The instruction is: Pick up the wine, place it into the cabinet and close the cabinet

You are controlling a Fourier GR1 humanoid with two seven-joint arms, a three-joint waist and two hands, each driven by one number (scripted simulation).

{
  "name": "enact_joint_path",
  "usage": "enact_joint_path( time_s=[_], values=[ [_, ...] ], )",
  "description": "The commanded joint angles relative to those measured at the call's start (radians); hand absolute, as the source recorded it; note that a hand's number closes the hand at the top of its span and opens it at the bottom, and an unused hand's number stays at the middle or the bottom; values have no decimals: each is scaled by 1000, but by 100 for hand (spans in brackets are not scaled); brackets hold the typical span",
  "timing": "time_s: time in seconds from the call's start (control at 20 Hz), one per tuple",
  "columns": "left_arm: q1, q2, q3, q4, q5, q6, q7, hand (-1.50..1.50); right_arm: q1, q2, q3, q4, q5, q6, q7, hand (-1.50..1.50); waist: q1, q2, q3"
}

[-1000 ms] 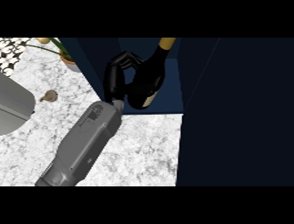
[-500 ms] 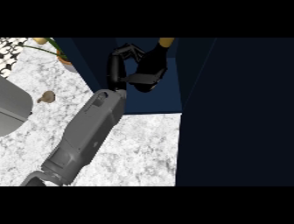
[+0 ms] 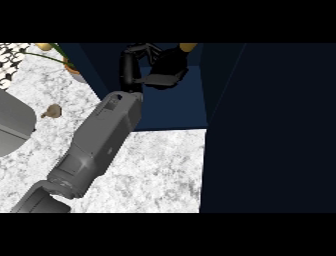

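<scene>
Head view, steeply down onto white-and-grey marbled counter [image 3: 156, 175].

Grey forearm [image 3: 101, 145] entering from lower left edge, running diagonally up and right toward dark navy open cabinet [image 3: 167, 107] at top centre.

Black robot hand [image 3: 138, 65] at forearm's end, inside cabinet opening; side (left or right) not determinable from this view. Fingers curled around dark wine bottle [image 3: 167, 70], grip closed on it. Bottle tilted, body largely hidden by fingers; gold-coloured neck tip [image 3: 188, 47] visible at top edge, pointing up and right. Bottle located within cabinet interior, above navy floor panel; contact with that floor not discernible.

Dark navy cabinet door [image 3: 282, 130] standing open, filling right part of view beside counter edge.

Left of cabinet: small potted plant with green stems and terracotta-coloured pot [image 3: 69, 64], near cabinet's side wall. Black-and-white patterned tile area [image 3: 1, 57] at upper left corner. Large grey rounded object [image 3: 1, 125] at left edge, identity unclear. Small brown item [image 3: 52, 111] on counter between grey object and forearm.

Second robot hand not visible.
</scene>
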Motion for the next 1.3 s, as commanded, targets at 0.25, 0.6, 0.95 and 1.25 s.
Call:
enact_joint_path(
  time_s=[0.25,0.6,0.95,1.25],
  values=[
    [-28,-10,122,99,112,-76,-53,150,-17,-1,16,-71,-32,-19,43,-150,-12,6,-1],
    [-21,9,146,155,121,-126,-103,150,-10,-13,-21,-95,-82,-15,46,-150,-18,9,-1],
    [-51,-1,146,214,101,-80,-126,150,-50,2,24,-31,-19,-17,25,-150,-19,12,-1],
    [-60,53,130,247,68,-82,-92,-150,-80,-21,-18,-60,-61,-24,59,-150,-13,9,-1]
  ],
)
